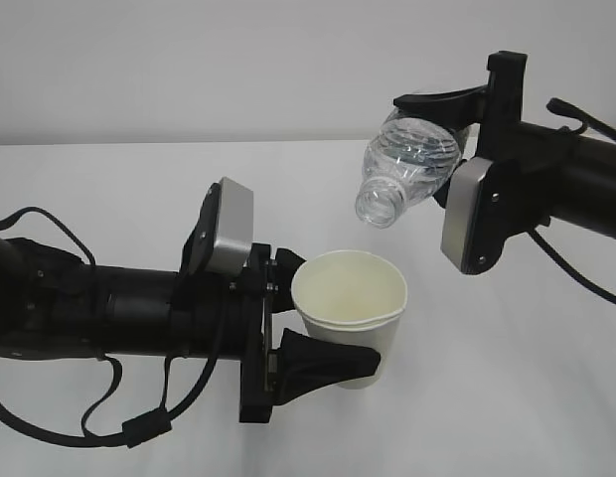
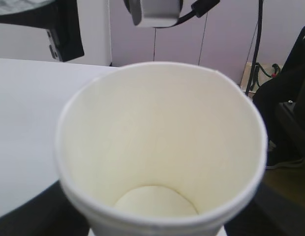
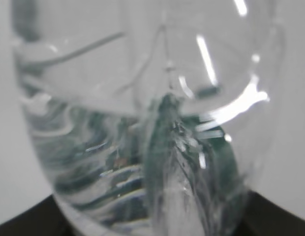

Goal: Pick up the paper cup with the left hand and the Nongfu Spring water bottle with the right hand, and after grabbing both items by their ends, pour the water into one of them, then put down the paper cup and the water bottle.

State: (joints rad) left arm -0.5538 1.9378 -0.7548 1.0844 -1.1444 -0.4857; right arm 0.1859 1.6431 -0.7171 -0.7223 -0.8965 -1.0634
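Observation:
My left gripper [image 1: 333,316] is shut on the off-white paper cup [image 1: 348,293], which it holds upright just above the white table. In the left wrist view the paper cup [image 2: 162,147] fills the frame, and its bottom looks bare. My right gripper [image 1: 442,144] is shut on the base end of the clear ribbed water bottle [image 1: 407,164]. The bottle is tilted, its capless mouth [image 1: 378,209] pointing down-left above the cup's far rim. The bottle [image 3: 152,123] fills the right wrist view. No stream shows; I cannot make out any water.
The white table [image 1: 109,189] runs back to a pale wall. The right arm's silver plate [image 2: 155,12] hangs above the cup in the left wrist view. Cables and dark gear [image 2: 285,98] stand beyond the table's edge.

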